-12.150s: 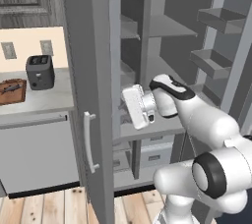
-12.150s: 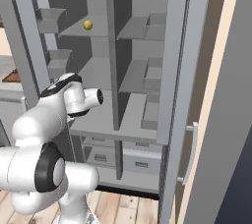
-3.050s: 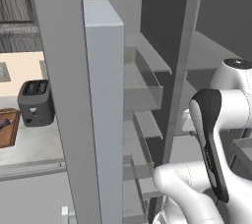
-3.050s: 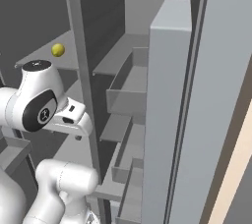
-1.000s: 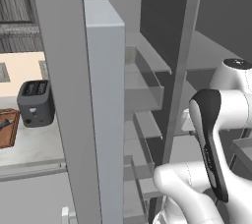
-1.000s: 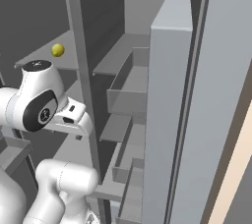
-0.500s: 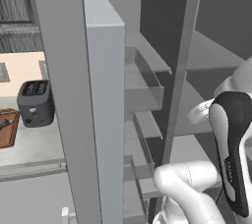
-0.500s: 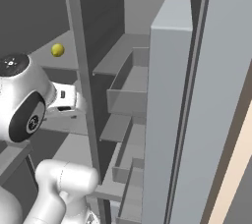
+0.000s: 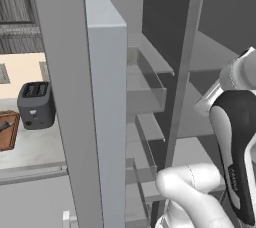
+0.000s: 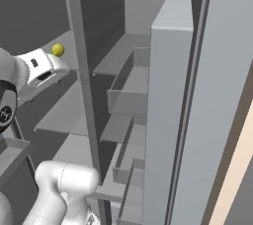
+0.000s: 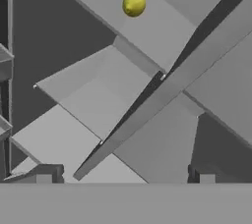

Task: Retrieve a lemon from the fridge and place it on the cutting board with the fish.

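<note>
The lemon (image 10: 58, 50) lies on an upper grey shelf deep inside the open fridge (image 10: 170, 95). In the hand view the lemon (image 11: 133, 3) sits far ahead near the top. My gripper (image 11: 123, 176) is open, its fingertips (image 11: 44, 174) wide apart with nothing between them. My white hand (image 10: 40, 68) hangs just below and in front of the lemon, apart from it. The reddish-brown cutting board (image 9: 7, 134) shows at the left edge on the counter, with a dark sliver of the fish (image 9: 4, 126) on it.
A dark grey toaster (image 9: 35, 104) stands on the counter beside the board. The fridge's open door (image 9: 105, 102) with its bins (image 10: 131, 95) stands between the counter and the shelves. A vertical divider (image 10: 81, 71) splits the interior beside my hand.
My hand has risen and swung left inside the fridge, closer to the lemon's shelf. The lemon has not moved and the gripper stays open.
</note>
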Robot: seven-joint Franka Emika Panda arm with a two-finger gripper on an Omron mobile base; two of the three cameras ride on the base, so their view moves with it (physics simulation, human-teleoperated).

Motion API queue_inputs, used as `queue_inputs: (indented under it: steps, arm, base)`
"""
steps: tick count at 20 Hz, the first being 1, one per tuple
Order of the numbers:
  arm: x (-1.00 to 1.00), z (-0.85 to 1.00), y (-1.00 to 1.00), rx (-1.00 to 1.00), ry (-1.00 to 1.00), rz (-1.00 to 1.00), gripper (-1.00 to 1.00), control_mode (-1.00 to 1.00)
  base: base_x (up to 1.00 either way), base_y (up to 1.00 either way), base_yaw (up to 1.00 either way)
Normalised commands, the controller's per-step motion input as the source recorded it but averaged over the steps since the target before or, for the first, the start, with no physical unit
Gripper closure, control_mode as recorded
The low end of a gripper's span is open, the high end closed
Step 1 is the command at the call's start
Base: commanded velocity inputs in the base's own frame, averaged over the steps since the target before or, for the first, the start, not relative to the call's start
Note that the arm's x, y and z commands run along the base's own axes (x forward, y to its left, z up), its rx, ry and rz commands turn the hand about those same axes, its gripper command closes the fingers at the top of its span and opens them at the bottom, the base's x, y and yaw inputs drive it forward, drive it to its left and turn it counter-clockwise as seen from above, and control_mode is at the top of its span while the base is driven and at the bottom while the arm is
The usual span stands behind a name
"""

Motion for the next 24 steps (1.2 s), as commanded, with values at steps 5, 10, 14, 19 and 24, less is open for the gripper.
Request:
queue_inputs:
  steps: [5,10,14,19,24]
  arm:
    - [0.32,0.36,0.15,-0.15,-0.04,0.27,-1.0,-1.0]
    - [0.18,0.3,0.22,-0.13,0.03,0.29,-1.0,-1.0]
    - [0.19,0.17,0.38,-0.15,0.01,0.19,-1.0,-1.0]
    - [0.56,0.0,0.46,-0.09,0.02,0.0,-1.0,-1.0]
    - [0.59,-0.03,0.36,0.0,0.0,-0.04,-1.0,-1.0]
  base:
    - [0.0,0.0,0.0]
    - [0.0,0.0,0.0]
    - [0.0,0.0,0.0]
    - [0.0,0.0,0.0]
    - [0.0,0.0,0.0]
